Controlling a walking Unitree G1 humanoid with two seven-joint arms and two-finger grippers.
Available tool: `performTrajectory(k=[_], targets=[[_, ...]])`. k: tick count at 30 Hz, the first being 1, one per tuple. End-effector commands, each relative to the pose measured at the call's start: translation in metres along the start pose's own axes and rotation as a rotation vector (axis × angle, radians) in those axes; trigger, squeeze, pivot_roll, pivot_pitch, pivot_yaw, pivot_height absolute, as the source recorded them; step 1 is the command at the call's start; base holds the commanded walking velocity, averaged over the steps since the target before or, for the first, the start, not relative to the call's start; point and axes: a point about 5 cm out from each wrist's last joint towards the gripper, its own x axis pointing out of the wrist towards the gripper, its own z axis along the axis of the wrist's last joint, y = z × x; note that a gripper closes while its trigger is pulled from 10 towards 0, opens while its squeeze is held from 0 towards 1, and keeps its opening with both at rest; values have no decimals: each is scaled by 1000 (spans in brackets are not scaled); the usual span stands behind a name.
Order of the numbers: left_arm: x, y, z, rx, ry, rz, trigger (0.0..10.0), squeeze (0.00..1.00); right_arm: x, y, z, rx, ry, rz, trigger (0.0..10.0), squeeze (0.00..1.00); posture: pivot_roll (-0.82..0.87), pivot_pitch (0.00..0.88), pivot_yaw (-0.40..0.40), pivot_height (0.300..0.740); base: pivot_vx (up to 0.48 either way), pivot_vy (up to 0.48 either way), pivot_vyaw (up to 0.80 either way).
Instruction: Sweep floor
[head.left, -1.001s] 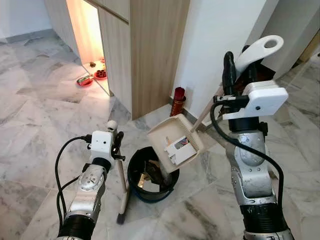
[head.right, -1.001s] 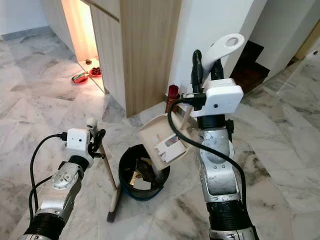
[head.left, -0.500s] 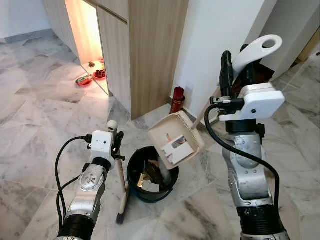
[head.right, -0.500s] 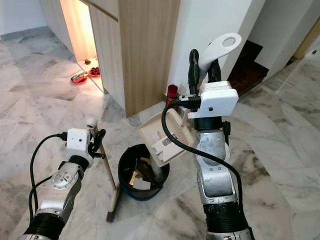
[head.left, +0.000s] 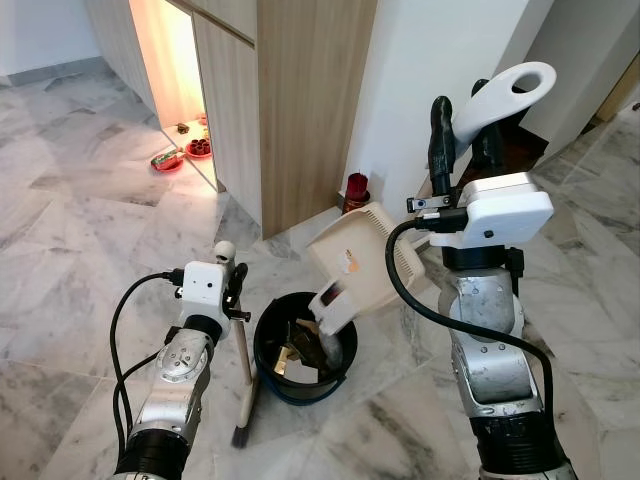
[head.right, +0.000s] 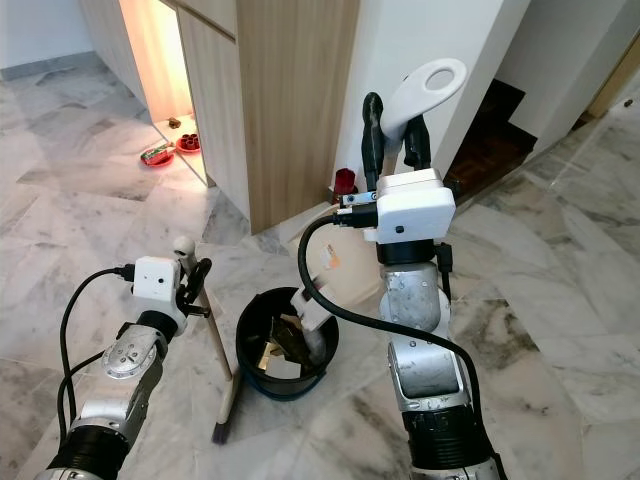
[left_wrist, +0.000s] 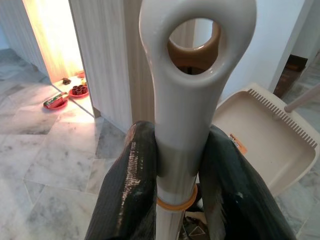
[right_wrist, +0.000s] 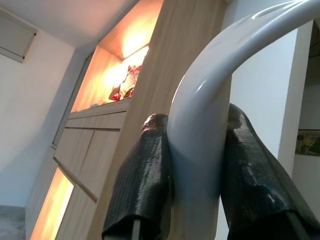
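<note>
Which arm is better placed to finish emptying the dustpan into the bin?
The right. Its claw is shut on the dustpan handle, with the dustpan already tilted over the black bin. The left claw is busy holding the broom upright beside the bin.

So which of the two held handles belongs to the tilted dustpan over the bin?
The looped white handle in the right gripper; the left gripper holds the broom upright.

The dustpan (head.left: 362, 268) has been swung by the right hand (head.left: 462, 130) and tipped more steeply. Its lower lip has been moved back to the far right side of the bin (head.left: 300, 352) rim.
</note>
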Motion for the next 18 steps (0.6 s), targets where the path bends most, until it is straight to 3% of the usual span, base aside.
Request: performTrajectory(k=[1, 9, 18], targets=[[3, -3, 7, 2, -33, -19, 10000, 0, 6, -4, 18, -10, -107, -13, 10000, 0, 236, 66, -114, 740, 0, 0, 0], [3, -4, 5, 1, -31, -23, 10000, 0, 6, -11, 12, -75, -83, -21, 10000, 0, 231, 56, -112, 740, 0, 0, 0], [1, -2, 1, 7, -18, -17, 10000, 0, -11, -59, -28, -211, 121, -194, 10000, 0, 226, 33, -108, 740, 0, 0, 0]])
